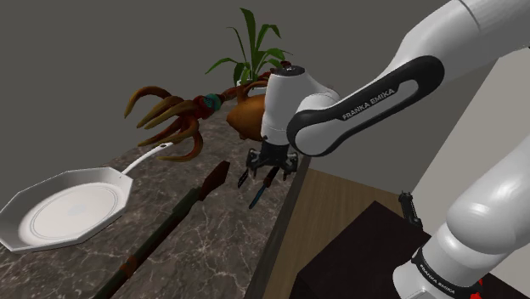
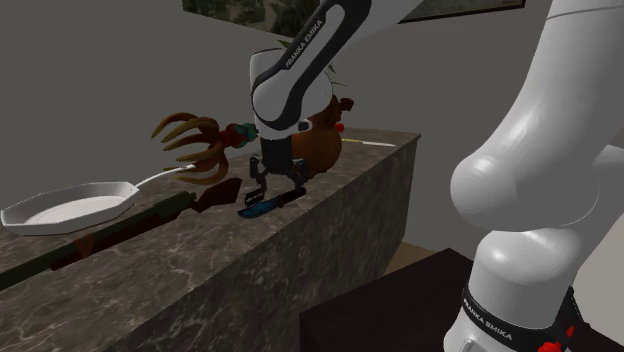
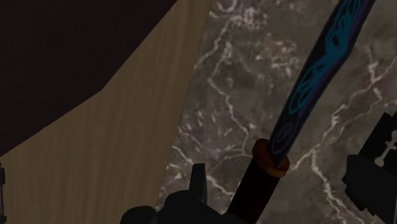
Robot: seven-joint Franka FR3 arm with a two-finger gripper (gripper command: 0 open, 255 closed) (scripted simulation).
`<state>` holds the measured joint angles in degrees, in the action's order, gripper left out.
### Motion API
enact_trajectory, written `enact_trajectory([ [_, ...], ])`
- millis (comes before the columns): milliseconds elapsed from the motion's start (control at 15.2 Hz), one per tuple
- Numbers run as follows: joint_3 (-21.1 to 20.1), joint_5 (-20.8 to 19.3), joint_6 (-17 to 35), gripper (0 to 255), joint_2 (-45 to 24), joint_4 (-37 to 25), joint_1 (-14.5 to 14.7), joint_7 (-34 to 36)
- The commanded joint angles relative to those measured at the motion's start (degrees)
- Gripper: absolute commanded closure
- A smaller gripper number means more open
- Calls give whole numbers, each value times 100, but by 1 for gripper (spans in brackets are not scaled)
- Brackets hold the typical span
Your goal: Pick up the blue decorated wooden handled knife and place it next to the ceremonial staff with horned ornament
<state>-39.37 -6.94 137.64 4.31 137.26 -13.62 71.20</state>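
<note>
Gripper (image 1: 259, 177) is low over the counter (image 1: 212, 246), close to its edge and pointing down. Its 2 fingers (image 3: 370, 178) stand well apart: open, clasping nothing. In the wrist view the knife's handle (image 3: 251, 191) runs through the gap between them and seems to touch neither.

Progress
- Approach looks done; the hand is lined up over the handle.
- No grip made, nothing lifted. The knife (image 2: 266, 204) appears to lie on the stone by the edge, just in front of a rounded brown object (image 2: 325, 140).
- Left to do: close on the handle, lift, carry, and set down beside the staff (image 1: 170, 123).
- The staff lies farther back, its horned head toward the shoulder view's left, apart from the knife. The brown end of a long gun-shaped piece (image 1: 170, 222) lies near the path between them.

Materials and shapes
- Knife: narrow dark blade with a slight curve and teal-blue scrollwork along it. An orange-brown collar (image 3: 271, 160) leads to a slim dark brown handle. I judge it rigid and light, and liable to twist if gripped off-centre.
- Counter: dark grey-brown stone with white veins and a smooth look.
- Staff: 1 cluster of curved reddish-brown horns and a teal band on the shaft.
- Pan (image 1: 68, 212): white, shallow and many-sided, with a long pale handle.
</note>
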Motion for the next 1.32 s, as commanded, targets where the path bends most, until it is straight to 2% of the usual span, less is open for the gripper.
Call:
enact_trajectory([
  [0, -17, -174, 156, 0, -159, 36, -31, 145],
  [264, -12, -516, 403, 0, -448, 83, -70, 387],
  [726, -9, -514, 402, 0, -447, 83, -67, 386],
  [792, -9, -514, 402, 255, -447, 83, -67, 386],
  [1254, -10, -517, 404, 255, -449, 84, -67, 388],
])
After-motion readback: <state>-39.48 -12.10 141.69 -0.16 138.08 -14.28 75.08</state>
